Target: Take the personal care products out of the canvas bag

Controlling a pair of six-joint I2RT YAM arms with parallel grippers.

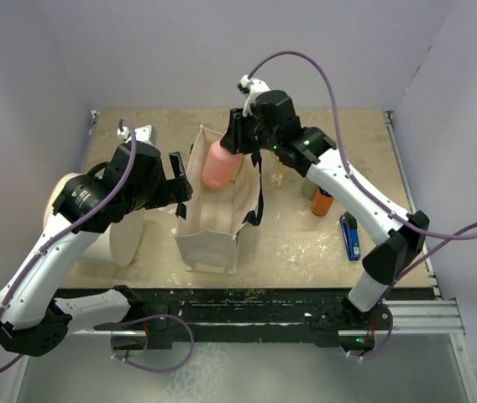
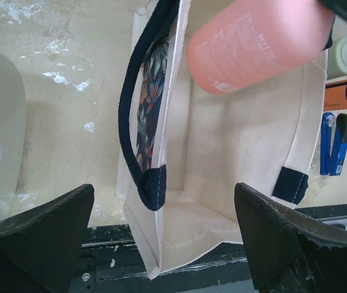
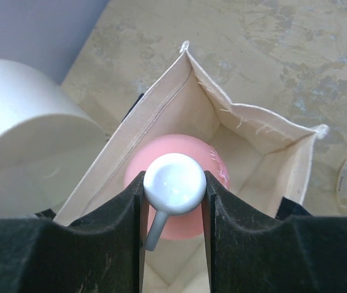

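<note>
Counted in view: one bag (image 1: 209,231), one white cylinder (image 1: 125,239), one blue tool (image 1: 350,237), one pink bottle (image 1: 219,165), one orange bottle (image 1: 322,202), one green bottle (image 2: 344,56).

Left pincer (image 2: 164,198) wide apart, right pincer (image 3: 173,183) clamped tight, left wrist slanting down, right wrist more sideways than down.

top: high, from near edge | wrists: close, looking down | shared: canvas bag (image 1: 209,239), pink pump bottle (image 1: 219,164)
</note>
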